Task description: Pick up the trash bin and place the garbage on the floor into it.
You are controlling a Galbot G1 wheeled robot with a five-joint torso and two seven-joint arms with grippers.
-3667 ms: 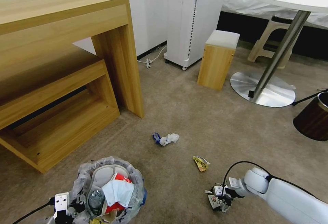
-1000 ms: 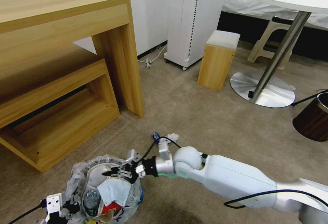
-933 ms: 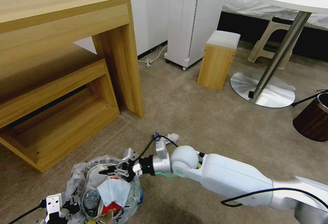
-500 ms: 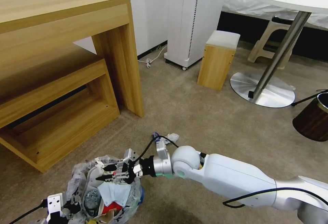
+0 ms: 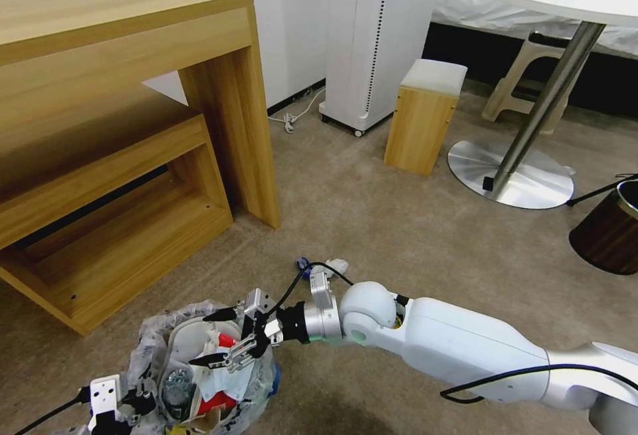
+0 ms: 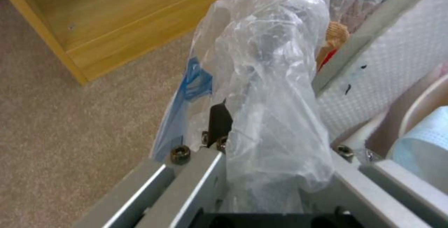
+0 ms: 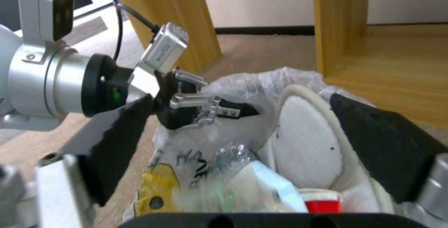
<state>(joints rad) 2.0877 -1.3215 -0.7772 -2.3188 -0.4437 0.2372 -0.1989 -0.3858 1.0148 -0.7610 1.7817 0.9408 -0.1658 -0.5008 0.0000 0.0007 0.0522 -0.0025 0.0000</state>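
Down at the near left of the head view, the small round trash bin [image 5: 199,375] lined with crinkly translucent whitish plastic sits over the beige-tan short-pile carpet floor [image 5: 412,236], packed with litter: a white slipper [image 5: 193,342] standing on edge against the inner wall, a light blue face mask [image 5: 222,382], a red-and-white crushed paper bowl [image 5: 216,403] and a small clear plastic bottle [image 5: 178,380]. The left gripper [image 5: 136,403] is clamped on the bin's near rim; the left wrist view shows its metal fingers [image 6: 187,175] pinching the bunched liner, with a blue patch of the bag beside them. The right gripper [image 5: 222,337] reaches across from the right and hangs just above the bin's mouth, its black fingers spread wide apart with nothing between them; the right wrist view looks at a low slant between those dark pads [image 7: 117,140] onto the slipper, bottle and a yellow wrapper [image 7: 159,189] inside. Out on the carpet beyond the white right forearm lies a crumpled white tissue with a blue scrap [image 5: 325,266], partly hidden by the wrist. A light wooden desk with a lower shelf [image 5: 126,123] stands at left, a small wooden stool with a white cushion [image 5: 425,116] farther back, and a dark brown bin with a metal rim [image 5: 608,229] at the right edge.
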